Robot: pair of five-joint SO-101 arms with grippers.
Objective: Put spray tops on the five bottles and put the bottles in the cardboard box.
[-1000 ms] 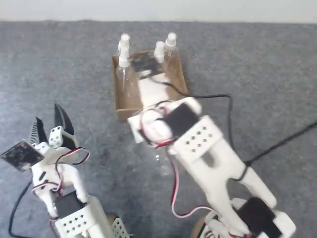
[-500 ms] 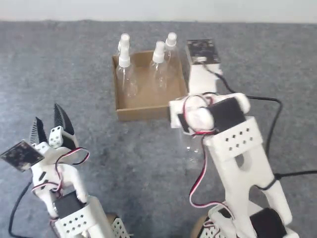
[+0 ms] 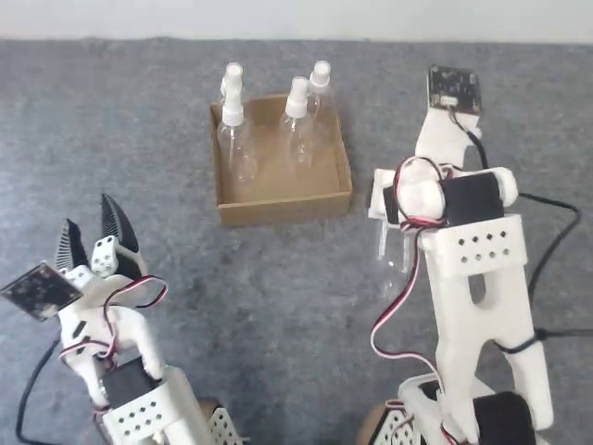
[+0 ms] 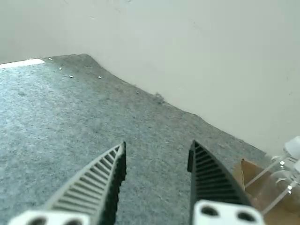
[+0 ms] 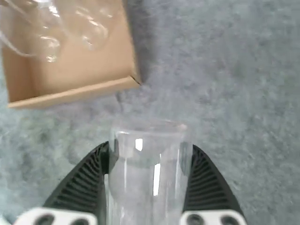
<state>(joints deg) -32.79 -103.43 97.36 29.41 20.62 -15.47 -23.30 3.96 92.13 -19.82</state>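
The cardboard box [image 3: 278,206] stands at the far middle of the grey carpet, holding several clear bottles [image 3: 236,139] with white spray tops [image 3: 297,93]. To the right of the box, my right gripper [image 5: 149,151] is shut on another clear bottle [image 5: 147,164], which also shows under the right arm [image 3: 391,252]. Whether this bottle carries a spray top is hidden. The box [image 5: 70,89] lies just beyond the held bottle. My left gripper [image 3: 90,218] stands open at the near left with nothing between its fingers [image 4: 108,178], far from the box [image 4: 253,176].
The right arm [image 3: 463,241] rises over the right side of the carpet, with black cables [image 3: 556,218] trailing to the right. A pale wall [image 4: 187,56] borders the carpet's far edge. Bare carpet [image 3: 269,297] lies between the two arms.
The right arm has swung from above the box to its right side, carrying the clear bottle with it. The left arm has not moved.
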